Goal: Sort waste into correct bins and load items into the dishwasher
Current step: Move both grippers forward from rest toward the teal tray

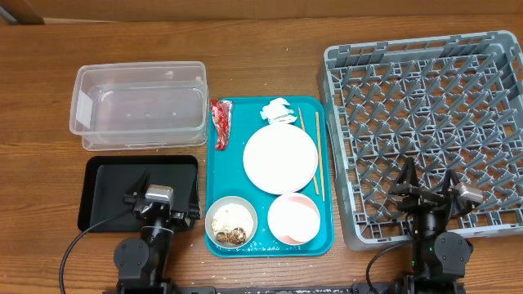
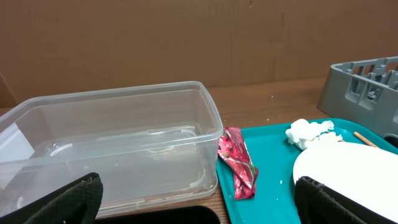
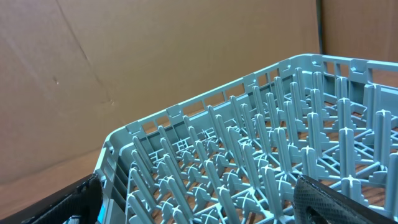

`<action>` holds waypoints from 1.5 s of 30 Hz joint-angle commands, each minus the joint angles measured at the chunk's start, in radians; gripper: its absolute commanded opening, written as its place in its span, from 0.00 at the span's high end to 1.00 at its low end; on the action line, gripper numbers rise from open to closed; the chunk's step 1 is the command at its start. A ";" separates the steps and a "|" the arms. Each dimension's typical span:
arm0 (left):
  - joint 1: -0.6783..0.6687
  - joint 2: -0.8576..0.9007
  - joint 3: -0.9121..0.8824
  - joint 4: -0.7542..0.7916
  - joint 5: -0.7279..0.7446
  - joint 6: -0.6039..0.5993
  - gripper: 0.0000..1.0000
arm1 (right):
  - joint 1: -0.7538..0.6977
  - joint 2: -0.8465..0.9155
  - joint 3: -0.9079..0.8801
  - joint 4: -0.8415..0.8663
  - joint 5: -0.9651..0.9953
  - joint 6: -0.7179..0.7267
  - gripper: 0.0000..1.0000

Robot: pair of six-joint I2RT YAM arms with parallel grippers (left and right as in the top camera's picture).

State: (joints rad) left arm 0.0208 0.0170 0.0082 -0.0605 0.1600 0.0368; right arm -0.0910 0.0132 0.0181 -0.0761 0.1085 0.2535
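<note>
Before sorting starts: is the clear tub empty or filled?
Empty. The clear tub shows only its bare bottom in the overhead and left wrist views; nothing inside.

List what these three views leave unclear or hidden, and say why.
1. Overhead: the food in the cream-white bowl is too small to identify.
2. Left wrist: the plate is cut off by the right edge; the chopsticks show one end only.
3. Overhead: the right arm covers part of the dish rack floor.
</note>
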 commanded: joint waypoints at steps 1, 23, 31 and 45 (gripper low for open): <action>0.005 -0.005 -0.003 -0.003 -0.010 0.016 0.00 | -0.004 -0.005 -0.010 0.003 0.002 -0.007 0.00; 0.005 -0.005 -0.003 -0.003 -0.010 0.016 0.00 | -0.004 -0.005 -0.010 0.003 0.002 -0.007 0.00; 0.005 -0.005 -0.003 -0.003 -0.010 0.016 0.00 | -0.004 -0.005 -0.010 0.003 0.002 -0.008 0.00; 0.005 -0.005 -0.003 0.008 0.099 -0.293 0.00 | -0.004 -0.005 -0.010 0.007 -0.206 -0.006 0.00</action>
State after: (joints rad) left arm 0.0208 0.0170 0.0082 -0.0570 0.1925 -0.0818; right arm -0.0910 0.0132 0.0181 -0.0761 0.0479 0.2535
